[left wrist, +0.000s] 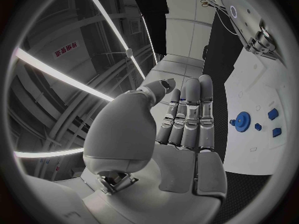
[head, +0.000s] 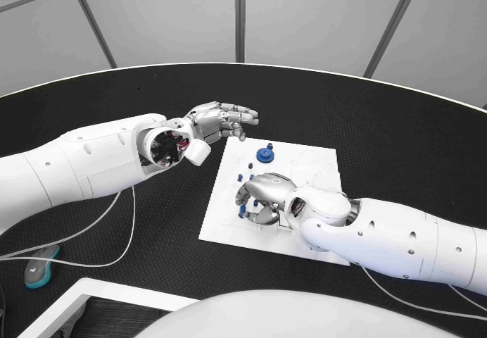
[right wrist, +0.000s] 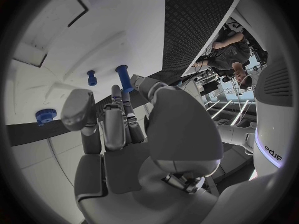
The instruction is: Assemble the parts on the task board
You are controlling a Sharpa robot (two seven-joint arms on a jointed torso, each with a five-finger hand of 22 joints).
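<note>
1. The left hand (head: 218,121) hovers just off the far left corner of the white board (head: 225,224), fingers straight and together, holding nothing.
2. A blue gear (head: 264,153) stands on the board, near that hand.
3. The right hand (head: 266,198) rests over the board's middle, fingers curled beside a blue peg (right wrist: 123,77); whether it grips the peg, I cannot tell.
4. Judgement: hold the peg upright and seat it gently.

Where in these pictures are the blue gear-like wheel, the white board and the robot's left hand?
blue gear-like wheel (head: 266,154): head view, on its round top.
white board (head: 310,163): head view, on a bare patch near its far corner.
left hand (head: 217,120): head view, on the middle of the silver hand.
</note>
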